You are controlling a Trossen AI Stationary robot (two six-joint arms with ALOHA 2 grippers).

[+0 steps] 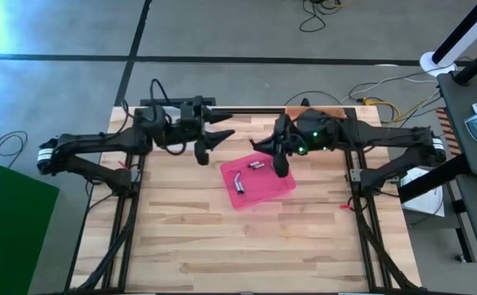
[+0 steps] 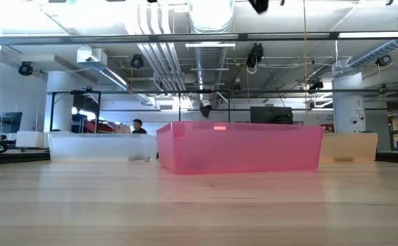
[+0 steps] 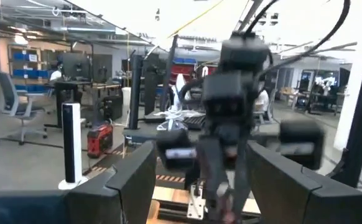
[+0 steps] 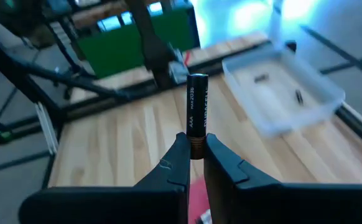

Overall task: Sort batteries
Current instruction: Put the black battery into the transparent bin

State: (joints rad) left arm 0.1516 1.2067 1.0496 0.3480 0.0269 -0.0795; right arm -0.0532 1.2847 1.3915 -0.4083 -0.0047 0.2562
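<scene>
Battery (image 4: 196, 115) upright (label readable), base pinched between right fingers (image 4: 180, 163), left fingers (image 3: 137, 180) spread, empty

The batteries (image 1: 240, 185) in the pink tray (image 1: 281, 187) are too small to count; the right gripper (image 1: 279, 168) hides the tray's corner.

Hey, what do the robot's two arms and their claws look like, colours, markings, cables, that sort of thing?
Both arms are dark, jointed and slim. The left arm has a white band near its base and a looping black cable. The right arm shows a green light at its wrist. Each claw, like the right claw, has two black tapered fingers.
</scene>
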